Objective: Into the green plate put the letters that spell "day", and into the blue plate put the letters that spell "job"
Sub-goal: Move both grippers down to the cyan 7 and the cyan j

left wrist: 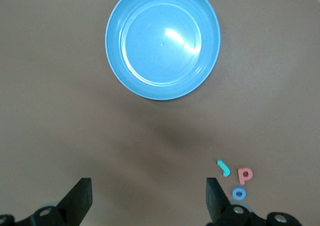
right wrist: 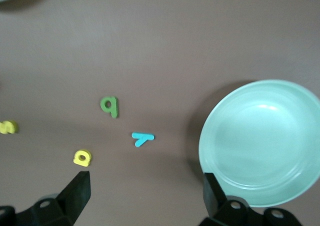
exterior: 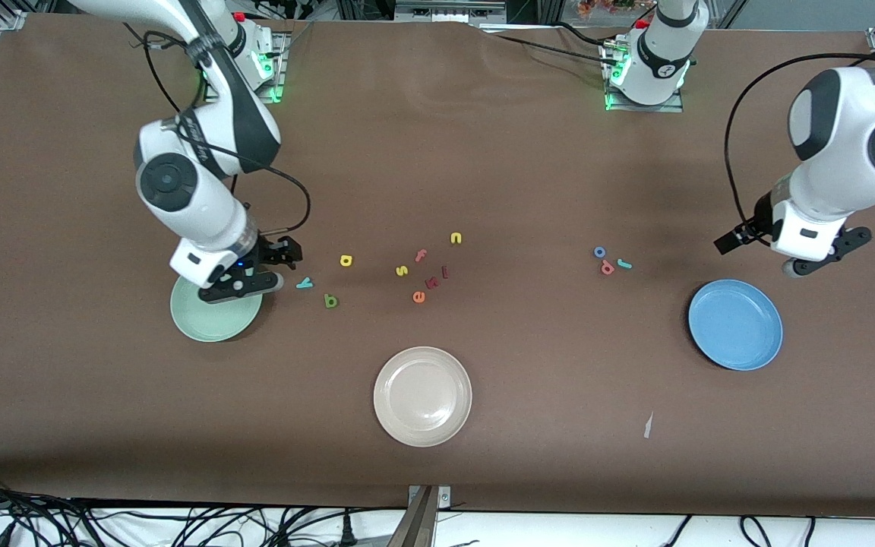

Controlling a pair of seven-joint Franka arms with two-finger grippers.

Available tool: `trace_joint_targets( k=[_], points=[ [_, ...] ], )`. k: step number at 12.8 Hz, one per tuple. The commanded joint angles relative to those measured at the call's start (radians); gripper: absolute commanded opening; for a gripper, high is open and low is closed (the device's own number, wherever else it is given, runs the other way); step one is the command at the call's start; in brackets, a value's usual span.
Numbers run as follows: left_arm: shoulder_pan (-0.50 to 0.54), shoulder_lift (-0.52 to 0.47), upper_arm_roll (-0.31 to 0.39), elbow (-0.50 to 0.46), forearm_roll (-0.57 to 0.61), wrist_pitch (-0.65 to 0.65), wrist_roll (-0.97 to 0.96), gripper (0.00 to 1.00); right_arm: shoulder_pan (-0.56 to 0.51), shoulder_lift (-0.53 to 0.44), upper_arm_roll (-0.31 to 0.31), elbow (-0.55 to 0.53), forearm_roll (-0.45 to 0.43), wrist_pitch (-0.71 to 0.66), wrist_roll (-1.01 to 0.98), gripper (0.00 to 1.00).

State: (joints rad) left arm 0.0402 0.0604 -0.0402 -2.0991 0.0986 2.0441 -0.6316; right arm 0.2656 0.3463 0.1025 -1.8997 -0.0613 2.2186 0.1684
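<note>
- Both plates are bare: the green plate point(exterior: 213, 313) toward the right arm's end of the table, the blue plate point(exterior: 735, 324) toward the left arm's end.
- My right gripper point(exterior: 251, 275) hangs released over the green plate's rim; my left gripper point(exterior: 825, 254) moves, released, near the blue plate.
- No letter is placed yet. I judge the teal y point(exterior: 304, 283), just beside the green plate, is the next pick, then the d point(exterior: 330, 301) and a point(exterior: 345, 260); the j point(exterior: 624, 264), o point(exterior: 599, 251) and d point(exterior: 608, 267) sit clustered.

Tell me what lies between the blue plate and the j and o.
Nothing: bare brown table separates the blue plate from the j and o, plainest in the left wrist view.
</note>
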Motion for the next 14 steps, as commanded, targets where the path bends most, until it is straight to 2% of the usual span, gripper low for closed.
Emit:
trace_joint_targets(
  k=[1,2,5,6,7,9,11,13,14],
  points=[
    [-0.006,-0.008,0.000,-0.079,-0.022,0.106,-0.124,1.00,0.001,0.003,0.009,-0.056,-0.021,0.065,0.040,1.00],
    [-0.017,-0.002,0.002,-0.103,-0.063,0.149,-0.166,1.00,0.003,0.023,0.009,-0.076,-0.023,0.128,0.040,1.00],
    [-0.034,0.030,-0.001,-0.167,-0.066,0.261,-0.279,1.00,0.003,0.078,0.009,-0.136,-0.038,0.295,0.034,1.00],
    [-0.049,0.054,-0.001,-0.167,-0.066,0.263,-0.304,1.00,0.003,0.089,0.011,-0.139,-0.079,0.309,0.036,1.00],
    [-0.086,0.105,-0.001,-0.151,-0.065,0.266,-0.410,1.00,0.004,0.092,0.011,-0.142,-0.110,0.312,0.039,1.00],
    [-0.112,0.159,-0.006,-0.145,-0.045,0.336,-0.581,1.00,0.006,0.102,0.011,-0.147,-0.117,0.320,0.037,1.00],
    [-0.114,0.168,-0.006,-0.142,-0.059,0.340,-0.592,1.00,0.009,0.131,0.011,-0.147,-0.117,0.367,0.034,1.00],
    [-0.122,0.241,-0.006,-0.092,-0.059,0.346,-0.644,1.00,0.017,0.164,0.011,-0.148,-0.120,0.418,0.034,1.00],
    [-0.115,0.246,-0.007,-0.090,-0.060,0.352,-0.652,1.00,0.018,0.178,0.011,-0.151,-0.126,0.446,0.033,1.00]
  ],
)
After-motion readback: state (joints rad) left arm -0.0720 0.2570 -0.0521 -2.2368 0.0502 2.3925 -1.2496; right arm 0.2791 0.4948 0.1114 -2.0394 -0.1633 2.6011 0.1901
